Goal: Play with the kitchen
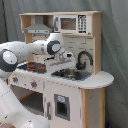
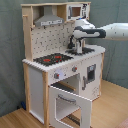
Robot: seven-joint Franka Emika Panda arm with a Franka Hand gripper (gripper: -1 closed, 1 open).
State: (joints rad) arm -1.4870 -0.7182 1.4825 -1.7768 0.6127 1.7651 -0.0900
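The kitchen (image 1: 75, 95) (image 2: 37, 82) is a tall white and light-wood toy with a pegboard back. Its black stovetop (image 1: 31, 67) (image 2: 50, 59) has red burners, and a grey hood (image 1: 38, 28) (image 2: 50, 20) hangs above it. In both exterior views my white arm reaches over the counter, and my gripper (image 1: 66, 60) (image 2: 78, 48) hangs just above the grey sink (image 1: 73, 74), next to the black faucet (image 1: 83, 59). Nothing shows in the gripper. In the second exterior view the oven door (image 2: 70, 104) hangs open toward the front.
A toy microwave (image 1: 70, 23) sits in the upper shelf. The rounded counter end (image 1: 100, 79) juts out at the first exterior view's right. A grey curtain (image 2: 10, 60) backs the scene. Wooden floor (image 2: 110, 107) lies around the kitchen in the second exterior view.
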